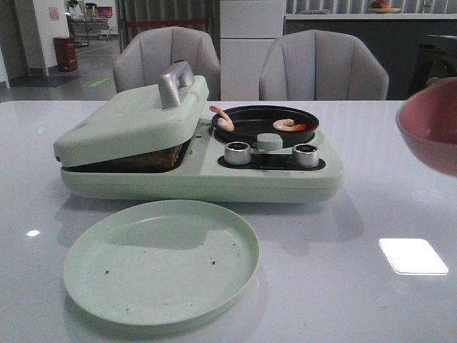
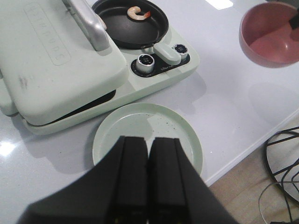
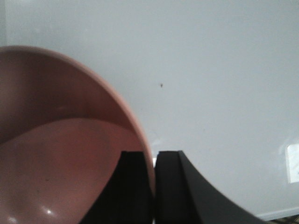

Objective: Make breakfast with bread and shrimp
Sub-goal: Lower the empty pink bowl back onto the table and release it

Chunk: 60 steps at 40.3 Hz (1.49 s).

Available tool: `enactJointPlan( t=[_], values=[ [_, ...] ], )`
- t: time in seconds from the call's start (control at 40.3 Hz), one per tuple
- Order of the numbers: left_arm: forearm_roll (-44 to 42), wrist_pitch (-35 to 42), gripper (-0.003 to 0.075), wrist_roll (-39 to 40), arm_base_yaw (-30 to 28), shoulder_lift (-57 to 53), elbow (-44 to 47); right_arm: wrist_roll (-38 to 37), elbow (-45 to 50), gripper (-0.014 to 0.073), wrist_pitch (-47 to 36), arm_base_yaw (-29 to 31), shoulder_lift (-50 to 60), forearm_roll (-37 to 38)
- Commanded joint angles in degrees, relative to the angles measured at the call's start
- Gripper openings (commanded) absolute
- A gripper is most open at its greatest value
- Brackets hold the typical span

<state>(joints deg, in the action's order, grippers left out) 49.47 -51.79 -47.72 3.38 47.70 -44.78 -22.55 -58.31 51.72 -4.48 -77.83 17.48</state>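
Observation:
Two pink-orange shrimp (image 1: 223,118) (image 1: 289,125) lie in the round black pan (image 1: 250,127) of a pale green breakfast maker (image 1: 214,175). One shrimp (image 2: 138,13) shows in the left wrist view. The maker's lid (image 1: 132,121) is almost down. In the gap under it only a brown edge (image 1: 151,158) shows, probably the bread. My left gripper (image 2: 149,140) is shut and empty, raised over the empty green plate (image 2: 184,135). My right gripper (image 3: 153,186) is shut on the rim of a pink bowl (image 3: 56,154), held above the table at the right (image 1: 432,125).
The green plate (image 1: 161,261) lies in front of the maker, near the table's front edge. Two silver knobs (image 1: 238,153) (image 1: 305,155) sit on the maker's front. Two grey chairs (image 1: 325,68) stand behind the table. Cables (image 2: 285,158) lie on the floor past the table edge.

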Motion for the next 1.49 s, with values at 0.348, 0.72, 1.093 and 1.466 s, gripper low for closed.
enactJointPlan(
  t=[0.348, 0.72, 1.093, 1.466],
  values=[
    [3.2, 1.7, 0.0099, 0.0, 0.5, -0.3, -1.5, 15.6, 4.2, 0.0136, -14.2, 8.4, -5.1, -21.9],
    [3.2, 1.7, 0.0099, 0.0, 0.5, -0.3, -1.5, 15.6, 4.2, 0.0197, -15.6, 8.4, -10.7, -20.1],
    [3.2, 1.7, 0.0099, 0.0, 0.5, -0.3, -1.5, 15.6, 2.6, 0.0544, -15.0, 8.4, -10.7, -17.9],
    [3.2, 1.7, 0.0099, 0.0, 0.5, -0.3, -1.5, 17.7, -1.6, 0.0550, -7.3, 4.9, 0.0, -17.5]
  ],
)
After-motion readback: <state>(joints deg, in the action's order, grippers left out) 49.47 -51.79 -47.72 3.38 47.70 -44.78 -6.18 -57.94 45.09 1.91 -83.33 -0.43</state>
